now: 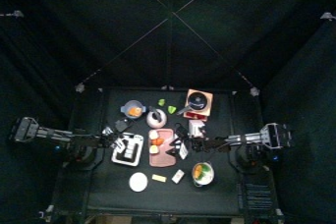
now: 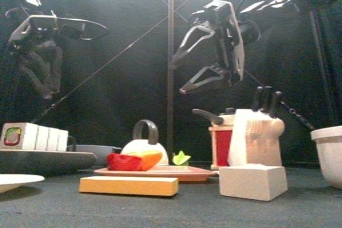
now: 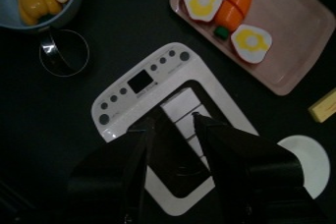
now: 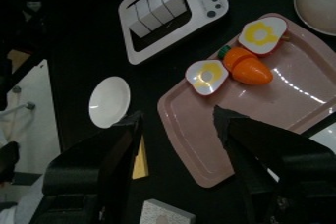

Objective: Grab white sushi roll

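Note:
The white sushi roll (image 2: 34, 137) lies at the table's left in the front view, a row of white slices with a green and red end. It seems to be the white segmented piece in the top view (image 1: 128, 150), the left wrist view (image 3: 147, 90) and the right wrist view (image 4: 171, 12). My left gripper (image 3: 184, 135) hangs open and empty high above it (image 2: 40, 67). My right gripper (image 4: 178, 135) is open and empty, raised over the pink tray (image 4: 210, 144) near the table's middle (image 2: 203, 72).
The pink tray (image 3: 296, 56) holds two egg halves and a carrot (image 4: 250, 68). A white plate (image 4: 109, 100), a yellow block (image 2: 127, 185) and a white cube (image 2: 251, 182) lie near the front. A knife block (image 2: 247, 132) and a bowl (image 2: 330, 152) stand right.

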